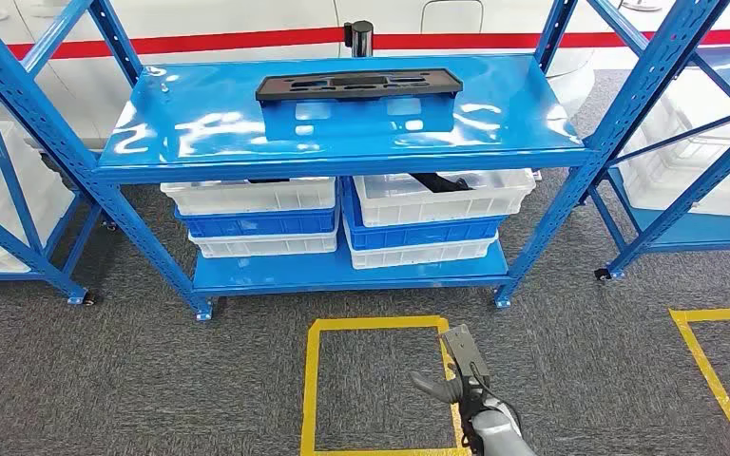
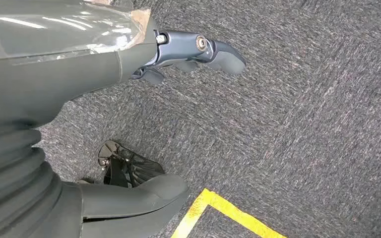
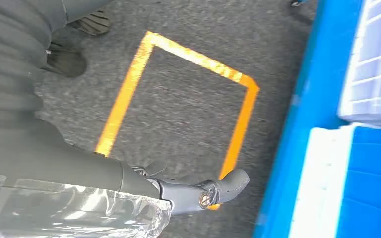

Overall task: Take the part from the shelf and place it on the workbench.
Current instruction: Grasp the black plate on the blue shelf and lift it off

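The part [image 1: 358, 85], a flat black tray-like piece, lies on the top board of the blue shelf [image 1: 200, 133], near its back edge and slightly right of centre. My right hand [image 1: 458, 375] is raised low in the head view, well short of the shelf, over the grey carpet with its fingers apart and nothing in it. The right wrist view shows the same hand [image 3: 198, 191] above the yellow floor marking, beside the shelf's lower board. In the left wrist view my left hand [image 2: 178, 54] hangs over bare carpet, fingers extended and holding nothing.
White and blue bins [image 1: 252, 218] [image 1: 437, 214] are stacked on the lower board. A yellow tape square [image 1: 380, 323] marks the floor in front of the shelf, another [image 1: 713, 370] lies to the right. Blue racks with white bins stand on both sides.
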Motion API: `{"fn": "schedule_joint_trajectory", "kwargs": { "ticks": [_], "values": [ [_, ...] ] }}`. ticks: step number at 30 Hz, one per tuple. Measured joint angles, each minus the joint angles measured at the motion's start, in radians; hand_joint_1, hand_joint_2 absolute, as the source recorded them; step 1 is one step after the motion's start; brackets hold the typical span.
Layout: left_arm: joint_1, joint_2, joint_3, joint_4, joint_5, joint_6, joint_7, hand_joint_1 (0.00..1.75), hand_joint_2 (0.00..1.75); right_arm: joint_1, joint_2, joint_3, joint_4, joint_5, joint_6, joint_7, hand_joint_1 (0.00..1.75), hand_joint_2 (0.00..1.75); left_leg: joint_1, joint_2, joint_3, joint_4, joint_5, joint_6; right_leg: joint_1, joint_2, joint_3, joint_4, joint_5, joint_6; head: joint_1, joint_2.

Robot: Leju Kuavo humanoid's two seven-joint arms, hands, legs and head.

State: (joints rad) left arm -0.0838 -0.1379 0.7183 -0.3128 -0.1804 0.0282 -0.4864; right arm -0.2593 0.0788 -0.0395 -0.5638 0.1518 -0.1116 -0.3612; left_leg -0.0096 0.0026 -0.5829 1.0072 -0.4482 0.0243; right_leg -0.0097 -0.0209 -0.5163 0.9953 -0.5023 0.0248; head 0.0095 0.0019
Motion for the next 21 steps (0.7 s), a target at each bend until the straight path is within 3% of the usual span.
{"fn": "schedule_joint_trajectory", "kwargs": {
  "ticks": [4, 12, 21],
  "values": [
    [-0.001, -0.001, 0.0, 0.001, -0.019, 0.004, -0.002, 0.0, 1.75, 0.007, -0.001, 0.003, -0.078, 0.048, 0.019, -0.041, 0.0, 1.75, 0.0, 0.0, -0.001, 0.0, 0.0, 0.0, 0.0, 0.0, 0.0, 0.0, 0.0, 0.0, 0.0, 0.0],
    [-0.007, -0.007, 0.0, 0.001, -0.063, 0.003, -0.019, 0.0, 1.75, 0.055, -0.018, 0.056, -0.493, 0.116, 0.045, -0.012, 0.0, 1.75, 0.0, 0.0, -0.001, 0.0, 0.001, 0.001, 0.0, 0.0, -0.001, 0.0, 0.0, 0.0, 0.0, 0.0],
    [-0.012, -0.007, 0.0, 0.001, -0.065, 0.003, -0.02, 0.0, 1.75, 0.089, -0.028, 0.076, -0.619, 0.118, 0.046, -0.013, 0.0, 1.75, 0.0, 0.0, -0.001, 0.0, 0.001, 0.001, 0.0, 0.0, -0.001, 0.0, 0.0, 0.0, 0.0, 0.0]
  ]
}}
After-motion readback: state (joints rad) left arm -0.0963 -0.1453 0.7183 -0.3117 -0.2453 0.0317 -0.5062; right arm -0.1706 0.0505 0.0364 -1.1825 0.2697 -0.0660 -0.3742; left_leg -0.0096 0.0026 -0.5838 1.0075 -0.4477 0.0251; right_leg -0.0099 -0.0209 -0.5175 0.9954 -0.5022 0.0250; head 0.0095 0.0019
